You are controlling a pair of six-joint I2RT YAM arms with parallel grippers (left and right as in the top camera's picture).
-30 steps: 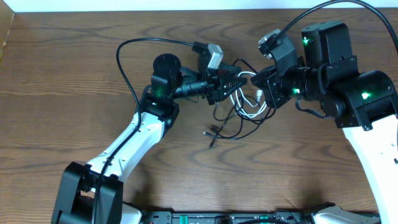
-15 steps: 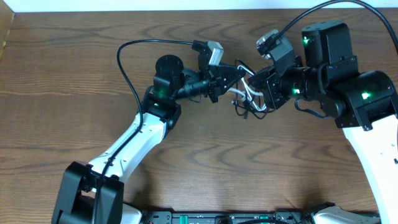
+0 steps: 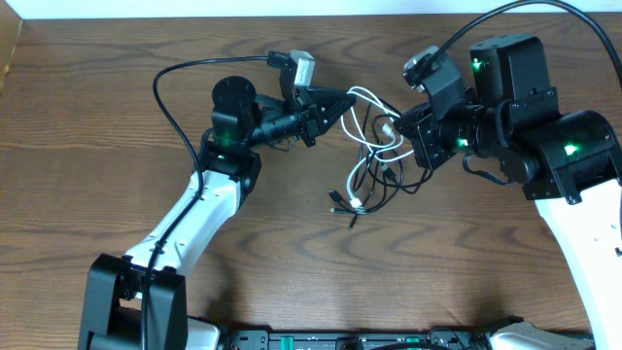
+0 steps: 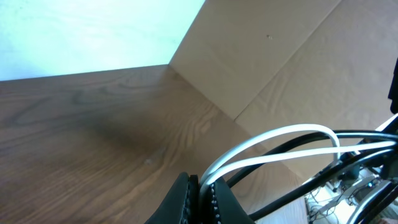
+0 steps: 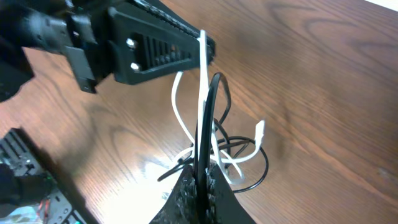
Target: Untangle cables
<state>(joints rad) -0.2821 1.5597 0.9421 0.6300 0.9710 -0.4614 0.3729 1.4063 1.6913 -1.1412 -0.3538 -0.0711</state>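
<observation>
My left claw (image 3: 340,101) pinches the white cable (image 3: 367,95); my right claw (image 3: 401,133) clamps it and the black cable (image 3: 394,187). Pulling away from my right claw may cinch them tighter.

In your left wrist view the cables (image 4: 305,128) ran off the right edge; the left gripper (image 4: 202,190) was cropped at the bottom.

A brown wood-grain table (image 3: 292,282) is seen in every view. Along its far edge, a pale wall (image 3: 194,8) is shown overhead, and a strip of cardboard (image 3: 8,49) is caught at the top left corner. In the left wrist view, a cardboard panel (image 4: 298,56) is seen standing at the table's edge. A bright glare is thrown on the wood in the right wrist view.
</observation>
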